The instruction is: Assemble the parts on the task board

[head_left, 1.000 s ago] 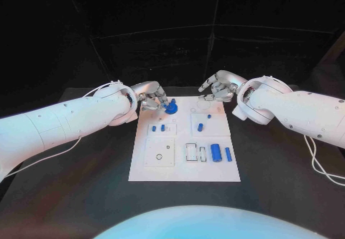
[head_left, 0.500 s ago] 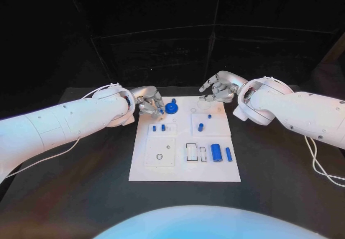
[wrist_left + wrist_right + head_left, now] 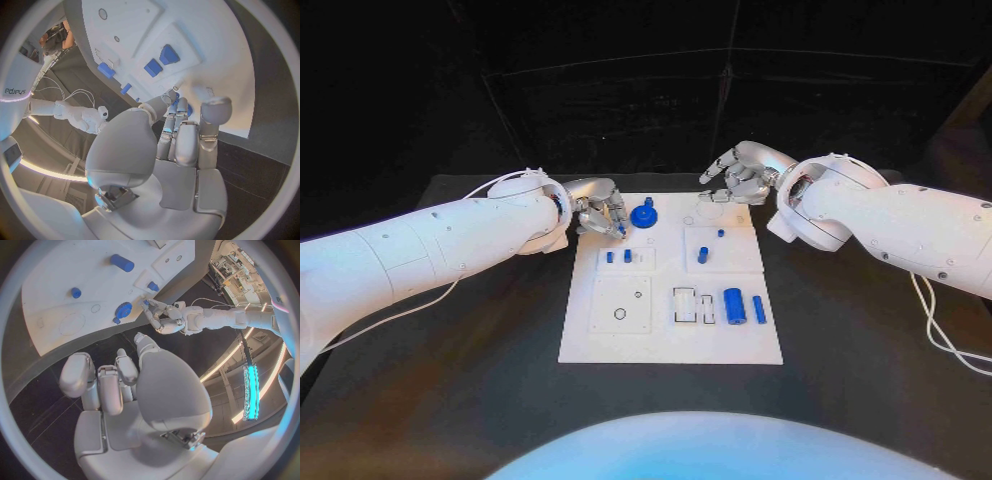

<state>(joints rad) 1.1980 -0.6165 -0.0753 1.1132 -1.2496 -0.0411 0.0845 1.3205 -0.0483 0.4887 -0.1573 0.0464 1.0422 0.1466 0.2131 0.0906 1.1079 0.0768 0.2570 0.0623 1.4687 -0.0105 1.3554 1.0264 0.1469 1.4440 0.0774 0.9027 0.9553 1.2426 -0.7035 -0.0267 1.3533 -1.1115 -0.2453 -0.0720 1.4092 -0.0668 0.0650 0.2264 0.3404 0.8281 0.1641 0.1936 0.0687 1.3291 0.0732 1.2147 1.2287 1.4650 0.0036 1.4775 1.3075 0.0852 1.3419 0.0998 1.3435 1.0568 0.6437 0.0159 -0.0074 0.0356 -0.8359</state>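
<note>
The left hand [image 3: 600, 213] is hovering over the far left corner of the task board [image 3: 669, 345], and its fingers [image 3: 185, 131] are curling inward with a small blue piece between them, so it is closed on that piece. The round blue part with a small handle [image 3: 643, 215] is standing on the board just beside this hand, on the side toward the right hand, and it is not touching the fingers. In the right wrist view the same blue part [image 3: 123, 310] is lying just beside the fingertips of the left hand [image 3: 164, 316].

The right hand [image 3: 737, 178] is hanging above the far right corner of the board. Its fingers [image 3: 100, 382] are bending loosely and are holding nothing; they are a little apart, but I cannot tell surely if this hand is open or closed.

Nearer to the robot than the left hand, two small blue pegs [image 3: 617, 257] are standing side by side in a square field of the board. Nearer than the right hand, a short blue pin [image 3: 702, 256] and a tiny blue piece [image 3: 720, 234] are lying in another field. Still nearer, well apart from both hands, a thick blue cylinder [image 3: 731, 303] and a thin blue rod [image 3: 759, 310] are lying next to a rectangular slot [image 3: 684, 305]. A black ring outline [image 3: 617, 315] is lying in the near left field. Nothing is standing between the left hand and the round blue part.
</note>
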